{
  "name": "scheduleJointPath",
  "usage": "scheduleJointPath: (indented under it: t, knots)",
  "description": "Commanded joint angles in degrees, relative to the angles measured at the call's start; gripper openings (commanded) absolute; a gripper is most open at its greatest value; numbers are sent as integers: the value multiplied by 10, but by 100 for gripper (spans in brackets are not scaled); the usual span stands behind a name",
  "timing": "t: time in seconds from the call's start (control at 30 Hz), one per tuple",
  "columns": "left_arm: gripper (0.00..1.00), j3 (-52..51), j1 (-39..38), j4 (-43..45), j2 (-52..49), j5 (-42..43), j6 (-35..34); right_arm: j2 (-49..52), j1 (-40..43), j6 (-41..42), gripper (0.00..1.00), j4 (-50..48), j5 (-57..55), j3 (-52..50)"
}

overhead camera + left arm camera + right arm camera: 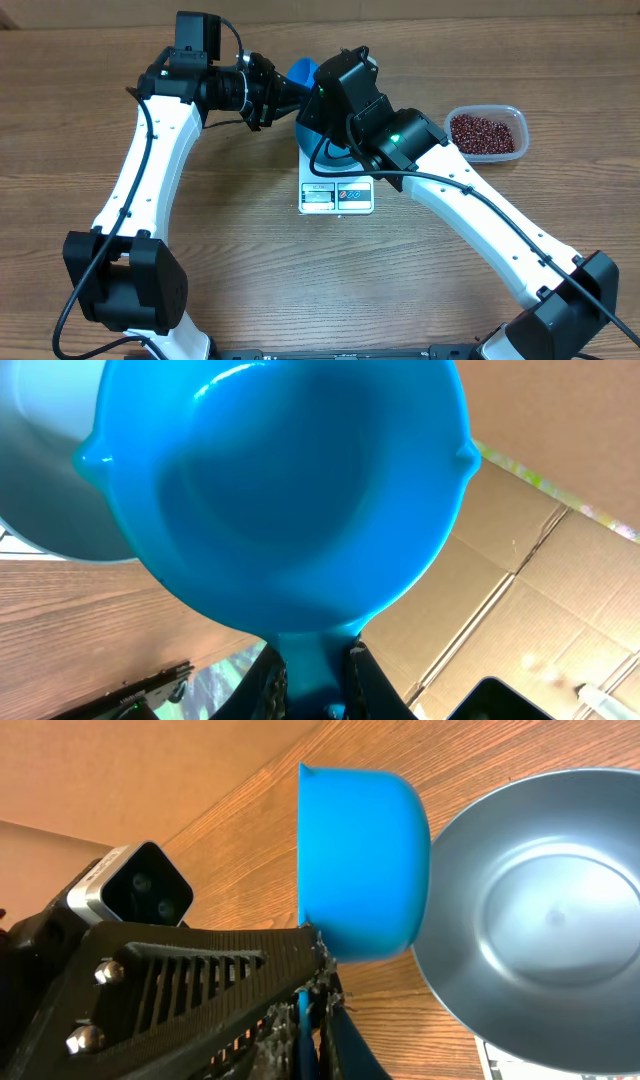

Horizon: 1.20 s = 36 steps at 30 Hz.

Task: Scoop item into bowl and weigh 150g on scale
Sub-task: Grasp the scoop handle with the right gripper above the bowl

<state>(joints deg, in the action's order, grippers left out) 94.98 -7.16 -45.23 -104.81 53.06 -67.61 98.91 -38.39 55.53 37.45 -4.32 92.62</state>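
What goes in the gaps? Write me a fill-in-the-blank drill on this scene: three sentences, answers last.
The left gripper is shut on the ___ of the small blue plastic scoop.
The round deep blue bowl stands on the small white square ___.
The tiny dark red-brown beans lie in the clear plastic ___.
Answers: handle; scale; tub.

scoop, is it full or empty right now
Empty: the left wrist view looks into the scoop and shows a bare blue inside, nothing in it.
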Motion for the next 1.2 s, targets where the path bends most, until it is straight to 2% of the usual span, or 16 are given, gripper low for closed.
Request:
scheduleJointPath:
  t: [0.0,0.1,0.13,0.23,0.3,0.47,0.57,0.67,0.77,0.87,0.93,1.07,1.13,1.17]
  knots:
    - [8,12,-5,3,6,9,-1,2,-2,0,7,-15,-8,3]
    - [17,12,-5,3,6,9,-1,2,-2,0,4,-18,-8,3]
    - [25,12,-5,3,6,9,-1,2,-2,0,4,-17,-9,3]
    - [65,12,-5,3,6,3,0,2,-2,-1,4,-11,-29,3]
    - [72,12,-3,12,6,-5,16,2,-2,-18,4,-9,-39,3]
    - [77,12,11,53,6,-16,66,2,-2,-84,4,-9,-38,3]
    - [79,12,36,101,6,-2,155,-4,6,-143,4,-3,-19,3]
    - [80,12,64,122,6,36,245,-31,35,-182,4,14,45,5]
    - [80,12,90,128,6,59,294,-58,84,-224,4,33,148,11]
    - [79,12,110,127,6,66,328,-71,141,-274,4,98,265,31]
    - [76,12,122,124,6,76,376,-71,195,-356,4,211,329,71]
    - [80,12,124,123,6,79,390,-71,251,-477,4,367,288,129]
    - [84,12,124,123,6,83,400,-71,270,-481,4,395,243,147]
    - [82,12,124,123,6,94,415,-72,283,-481,4,410,230,156]
